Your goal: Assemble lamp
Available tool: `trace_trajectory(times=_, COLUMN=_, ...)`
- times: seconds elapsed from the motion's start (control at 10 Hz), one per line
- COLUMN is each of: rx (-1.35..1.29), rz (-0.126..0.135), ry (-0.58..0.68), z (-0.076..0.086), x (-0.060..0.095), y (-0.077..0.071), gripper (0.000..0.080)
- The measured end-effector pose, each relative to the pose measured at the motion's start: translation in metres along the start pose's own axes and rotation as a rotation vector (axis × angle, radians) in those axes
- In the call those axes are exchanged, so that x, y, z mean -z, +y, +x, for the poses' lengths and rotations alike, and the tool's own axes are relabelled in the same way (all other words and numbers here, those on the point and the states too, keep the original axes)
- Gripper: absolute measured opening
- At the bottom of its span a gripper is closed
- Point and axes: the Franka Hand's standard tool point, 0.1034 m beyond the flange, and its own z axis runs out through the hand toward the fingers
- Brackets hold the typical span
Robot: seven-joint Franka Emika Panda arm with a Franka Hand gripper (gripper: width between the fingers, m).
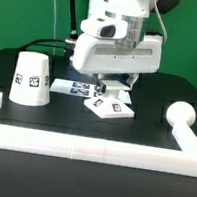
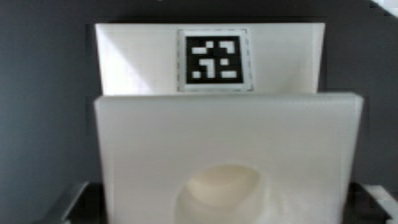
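The white lamp base (image 1: pixel 111 107) lies on the dark table in the middle, with square tags on top. My gripper (image 1: pixel 113 91) is straight down on it. In the wrist view the base (image 2: pixel 214 120) fills the picture, with one tag (image 2: pixel 214 58) on its far step and a round socket (image 2: pixel 226 190) near the jaws. My gripper (image 2: pixel 222 214) has a dark finger (image 2: pixel 71 205) against each side of the base, shut on it. The cone shade (image 1: pixel 31 78) stands at the exterior view's left. The round-headed bulb post (image 1: pixel 180 116) lies at the right.
The marker board (image 1: pixel 78 88) lies flat just left of the base, behind the gripper. A white rail border (image 1: pixel 80 145) runs along the front and up both sides; the bulb post rests close to its right arm.
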Motion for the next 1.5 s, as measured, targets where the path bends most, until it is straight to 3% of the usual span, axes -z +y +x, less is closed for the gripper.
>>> trace_trajectory(times=0.8, rx=0.021, rz=-0.024, ry=0.095, z=0.105, x=0.004, y=0.033, gripper=0.0535)
trace_trajectory(times=1.1, rx=0.025, rz=-0.032, ry=0.126, z=0.125, x=0.005, y=0.038, gripper=0.0535)
trace_trajectory(times=1.5, rx=-0.168, rz=-0.008, ry=0.133, z=0.125, x=0.005, y=0.036, gripper=0.0535)
